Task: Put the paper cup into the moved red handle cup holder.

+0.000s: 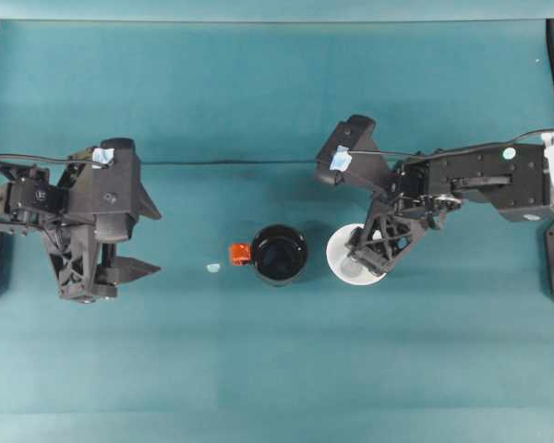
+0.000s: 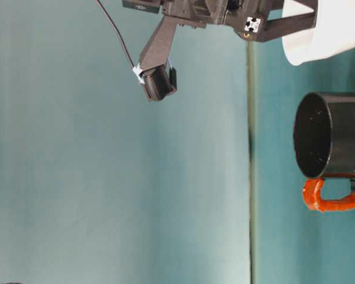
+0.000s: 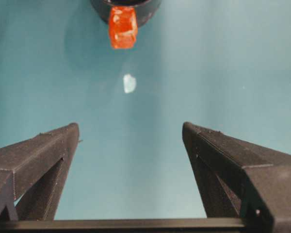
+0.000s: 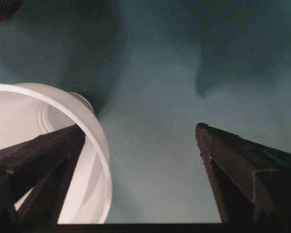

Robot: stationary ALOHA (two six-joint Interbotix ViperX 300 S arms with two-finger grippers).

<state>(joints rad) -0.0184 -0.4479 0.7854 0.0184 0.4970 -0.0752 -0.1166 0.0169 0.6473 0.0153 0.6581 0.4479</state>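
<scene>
The paper cup [image 1: 343,251] stands upright on the bench [image 1: 277,369], just beside the red handle cup holder [image 1: 279,255] on the right-arm side. The holder's red handle [image 1: 240,254] points away from the cup, toward the left arm. A small pale scrap [image 1: 213,269] lies on the bench near that handle.

We see the right claw [image 1: 374,258] positioned over the cup. In the right wrist view, one finger [image 4: 39,160] sits inside the cup mouth, against or very near the rim wall, and the other finger [image 4: 242,170] stands well apart outside the cup. The claw is spread; we judge that it has not yet pinched the wall.

The left claw [image 1: 129,242] is released and carries nothing. It hovers well apart from the holder, with the handle ahead of it in the left wrist view.

Handling notes, as judgement:
- The cup appears thin-walled and light. We expect it to tip or slide under a small sideways push.
- The wall will likely dent under a hard squeeze. We recommend modest closing force.
- The rolled rim is probably the stiffest part. We would take hold there, one finger inside and one outside.
- The holder appears rigid and glossy. It should receive the tapered cup base first, provided the cup is kept upright and centred over the opening.
</scene>
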